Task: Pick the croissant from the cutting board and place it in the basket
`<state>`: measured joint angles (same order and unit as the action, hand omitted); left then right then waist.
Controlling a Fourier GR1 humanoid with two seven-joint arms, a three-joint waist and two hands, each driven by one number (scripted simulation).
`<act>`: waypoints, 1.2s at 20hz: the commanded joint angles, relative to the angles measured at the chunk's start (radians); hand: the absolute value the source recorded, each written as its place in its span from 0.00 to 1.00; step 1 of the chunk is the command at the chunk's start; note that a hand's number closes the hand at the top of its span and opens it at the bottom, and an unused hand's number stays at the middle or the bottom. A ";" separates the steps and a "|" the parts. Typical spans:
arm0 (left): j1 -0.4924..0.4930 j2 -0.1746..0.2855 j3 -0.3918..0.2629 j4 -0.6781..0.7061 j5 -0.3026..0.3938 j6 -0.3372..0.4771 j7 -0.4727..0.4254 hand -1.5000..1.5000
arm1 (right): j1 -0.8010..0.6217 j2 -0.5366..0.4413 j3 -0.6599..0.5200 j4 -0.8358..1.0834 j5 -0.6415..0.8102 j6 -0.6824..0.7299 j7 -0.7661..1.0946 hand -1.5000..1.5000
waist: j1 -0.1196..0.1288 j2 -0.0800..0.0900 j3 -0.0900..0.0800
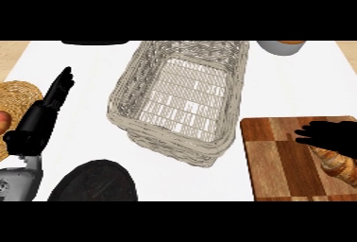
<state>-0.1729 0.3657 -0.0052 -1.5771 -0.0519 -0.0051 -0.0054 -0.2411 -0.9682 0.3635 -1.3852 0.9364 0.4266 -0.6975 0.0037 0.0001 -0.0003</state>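
Note:
A golden croissant (337,165) lies on the wooden cutting board (279,160) at the right edge of the head view. My right hand (333,134) hovers over the croissant's far end, fingers pointing left and nearly straight, covering part of it. Whether the fingers close round it does not show. The pale wicker basket (150,78) stands in the middle of the counter, left of the board, with nothing inside. At the left side my left hand (54,97) rests open, fingers straight and pointing up, away from the basket.
A black round plate (94,182) sits at the lower left beside my left forearm. A woven mat (17,94) with a reddish item lies at the far left edge. A grey bowl (280,46) stands at the top right, a dark object (94,42) at the top.

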 commanded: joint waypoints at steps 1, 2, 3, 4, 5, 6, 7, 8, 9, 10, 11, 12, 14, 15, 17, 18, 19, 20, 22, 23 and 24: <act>-0.050 0.023 0.056 0.054 0.020 -0.050 -0.002 0.50 | -0.012 0.011 -0.030 0.045 0.025 0.034 -0.088 0.00 | -0.003 0.001 0.000; 0.004 -0.002 0.036 0.010 0.005 -0.043 -0.022 0.50 | 0.006 0.035 -0.015 0.072 0.076 -0.014 -0.079 0.00 | 0.000 0.000 0.000; -0.016 -0.009 0.027 0.071 -0.038 -0.012 -0.053 0.50 | 0.065 0.031 -0.003 0.072 0.071 -0.067 -0.085 0.00 | -0.006 0.001 0.000; -0.011 -0.021 0.023 -0.017 -0.009 -0.029 0.037 0.50 | 0.003 0.017 -0.033 -0.003 0.053 0.071 -0.061 0.00 | -0.002 -0.001 0.000; -0.028 -0.006 0.048 0.062 -0.006 -0.044 -0.037 0.50 | 0.043 -0.017 -0.043 0.075 0.059 -0.017 -0.134 0.00 | -0.005 0.000 0.000; -0.065 -0.053 0.003 0.065 -0.056 0.002 -0.016 0.50 | -0.043 0.014 -0.041 0.131 0.083 0.014 -0.128 0.00 | 0.000 0.002 0.000; -0.014 -0.040 0.024 0.026 -0.038 -0.017 -0.011 0.50 | 0.000 0.078 -0.007 0.091 0.118 0.007 -0.049 0.00 | 0.000 0.000 0.000; -0.033 -0.009 0.067 0.084 -0.007 -0.061 -0.050 0.50 | -0.018 0.030 -0.038 0.108 0.112 0.019 -0.099 0.00 | -0.001 0.001 0.000; -0.100 -0.039 0.031 0.032 -0.021 -0.033 0.070 0.50 | 0.001 0.078 -0.024 0.165 0.122 -0.053 -0.095 0.00 | -0.001 0.001 0.001; -0.008 -0.026 0.045 -0.005 -0.035 -0.035 0.016 0.50 | 0.034 0.011 -0.051 0.058 0.114 0.020 -0.091 0.00 | -0.004 -0.001 0.000; -0.043 -0.043 0.049 0.069 -0.040 -0.033 -0.035 0.50 | -0.025 0.108 -0.026 0.148 0.139 0.000 -0.074 0.00 | 0.000 0.001 0.000; -0.037 -0.048 0.035 -0.010 -0.042 -0.029 0.046 0.50 | -0.004 0.118 -0.030 0.203 0.157 -0.065 -0.088 0.00 | 0.002 0.001 0.001; 0.050 -0.050 0.032 -0.046 -0.050 -0.042 -0.007 0.50 | -0.017 0.124 -0.035 0.158 0.158 -0.004 -0.077 0.00 | 0.004 -0.001 0.000; -0.088 -0.022 0.080 0.082 -0.034 -0.060 0.007 0.50 | -0.055 0.080 -0.040 0.161 0.167 0.020 -0.125 0.00 | -0.002 0.001 0.000; 0.034 -0.038 0.070 -0.016 -0.040 -0.061 -0.028 0.50 | 0.041 0.091 -0.048 0.131 0.181 -0.018 -0.084 0.00 | -0.002 -0.001 0.000; -0.039 -0.036 0.059 -0.065 -0.038 -0.059 0.095 0.50 | -0.039 0.100 -0.069 0.237 0.167 -0.022 -0.142 1.00 | 0.003 0.000 0.001; -0.063 -0.052 0.052 0.038 -0.053 -0.057 -0.002 0.50 | -0.038 0.155 -0.042 0.256 0.166 -0.015 -0.114 1.00 | 0.001 0.002 0.000; -0.040 -0.053 0.065 0.043 -0.044 -0.061 -0.010 0.50 | -0.036 0.137 -0.059 0.282 0.163 -0.031 -0.143 1.00 | 0.001 0.002 0.000; 0.023 -0.042 0.068 -0.065 -0.048 -0.058 0.027 0.50 | 0.015 0.157 -0.042 0.192 0.166 -0.045 -0.115 1.00 | 0.002 -0.002 0.000; 0.067 -0.060 0.047 -0.064 -0.066 -0.055 0.006 0.50 | -0.032 0.121 -0.061 0.274 0.177 -0.081 -0.180 1.00 | 0.007 0.000 0.001; 0.015 -0.058 0.061 -0.033 -0.039 -0.081 0.024 0.50 | -0.062 0.160 -0.048 0.278 0.208 -0.063 -0.146 1.00 | 0.004 0.001 0.000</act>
<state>-0.1701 0.3176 0.0547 -1.5972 -0.0969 -0.0685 0.0084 -0.2677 -0.8405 0.3046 -1.1680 1.1035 0.3350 -0.7966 0.0073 -0.0070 -0.0096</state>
